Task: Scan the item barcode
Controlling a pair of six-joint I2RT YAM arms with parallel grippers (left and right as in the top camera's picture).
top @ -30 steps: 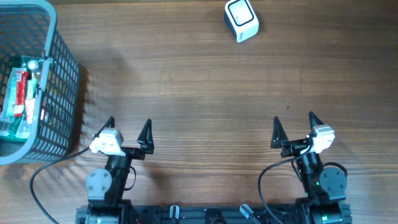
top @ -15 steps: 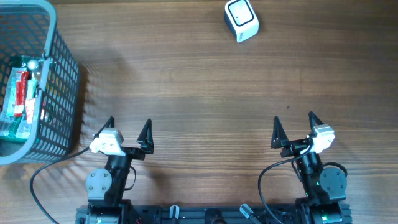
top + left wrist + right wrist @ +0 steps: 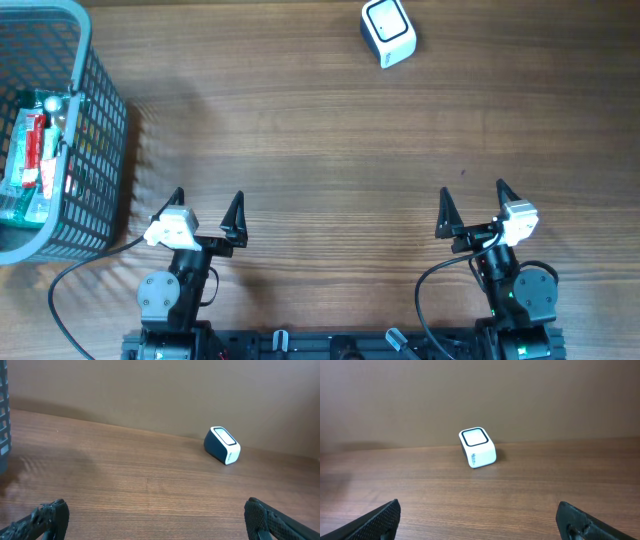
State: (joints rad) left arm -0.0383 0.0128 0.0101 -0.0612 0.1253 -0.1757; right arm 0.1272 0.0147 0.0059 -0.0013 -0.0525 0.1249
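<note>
Pincer check: your left pincer (image 3: 207, 205) stands with its jaws fully apart and holds nothing, parked at the near edge of the bench (image 3: 320, 150). The right pincer (image 3: 471, 200) is the same. The items (image 3: 33, 150) lie packed in the basket (image 3: 105, 120) at far left. The scanner (image 3: 388, 32) stands well apart at the far edge. Risks: in that crowded basket you may snag the mesh or lift two packs together. No barcode is visible, so a label turned away from the scanner would likely fail the read.
</note>
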